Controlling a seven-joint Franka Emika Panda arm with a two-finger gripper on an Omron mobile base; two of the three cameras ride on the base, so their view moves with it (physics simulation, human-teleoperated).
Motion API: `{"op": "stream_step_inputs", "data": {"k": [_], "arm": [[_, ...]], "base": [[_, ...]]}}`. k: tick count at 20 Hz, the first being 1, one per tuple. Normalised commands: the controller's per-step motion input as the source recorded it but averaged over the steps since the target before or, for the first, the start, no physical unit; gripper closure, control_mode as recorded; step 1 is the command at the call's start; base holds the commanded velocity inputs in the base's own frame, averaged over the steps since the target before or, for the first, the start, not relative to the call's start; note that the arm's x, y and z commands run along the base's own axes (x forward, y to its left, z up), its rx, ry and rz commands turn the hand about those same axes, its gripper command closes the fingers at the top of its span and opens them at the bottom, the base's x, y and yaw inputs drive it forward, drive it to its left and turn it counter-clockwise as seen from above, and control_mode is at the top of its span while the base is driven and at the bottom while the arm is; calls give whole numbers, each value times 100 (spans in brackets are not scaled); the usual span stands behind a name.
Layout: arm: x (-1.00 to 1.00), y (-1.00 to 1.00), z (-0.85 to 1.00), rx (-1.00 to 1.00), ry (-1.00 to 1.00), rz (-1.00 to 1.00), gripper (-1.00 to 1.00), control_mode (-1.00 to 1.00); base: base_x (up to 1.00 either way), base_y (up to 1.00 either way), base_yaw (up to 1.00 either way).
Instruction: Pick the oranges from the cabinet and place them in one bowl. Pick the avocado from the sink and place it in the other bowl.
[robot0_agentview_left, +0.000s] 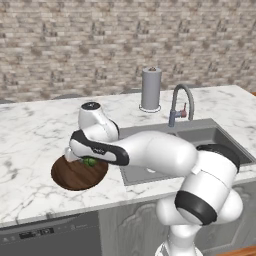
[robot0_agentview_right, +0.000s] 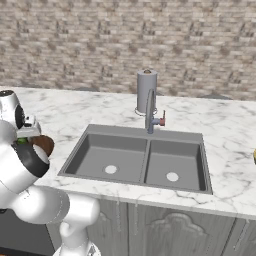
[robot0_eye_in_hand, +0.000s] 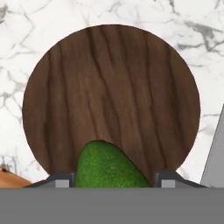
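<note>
My gripper (robot0_eye_in_hand: 113, 180) is shut on the avocado (robot0_eye_in_hand: 109, 166), a dark-green fruit pinched between the two fingertips (robot0_eye_in_hand: 59, 179). It hangs just above the dark brown wood-look bowl (robot0_eye_in_hand: 109, 83), over the bowl's near edge. In the left base view the avocado (robot0_agentview_left: 90, 162) peeks out under the hand (robot0_agentview_left: 86, 160) above the bowl (robot0_agentview_left: 75, 176), which stands on the marble counter left of the sink (robot0_agentview_left: 210, 136). The right base view has the bowl (robot0_agentview_right: 45, 144) behind my arm. The oranges and the wall cabinet are out of view.
A grey arched faucet (robot0_agentview_left: 179, 102) with a red-marked handle stands behind the double basin (robot0_agentview_right: 140, 160), and a paper-towel roll (robot0_agentview_left: 151, 89) sits behind the faucet. A brick wall backs the counter. A yellowish sliver (robot0_agentview_right: 254, 156) touches the right edge.
</note>
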Motion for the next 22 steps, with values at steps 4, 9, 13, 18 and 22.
{"op": "stream_step_inputs", "data": {"k": [4,9,13,18,22], "arm": [[2,6,-24,0,0,0,100,-100],[5,4,-20,0,0,0,100,-100],[3,5,-19,0,0,0,100,-100],[5,6,-17,0,0,0,100,-100],[2,8,-14,0,0,0,100,-100]], "base": [[0,0,0],[0,0,0],[0,0,0],[0,0,0],[0,0,0]]}}
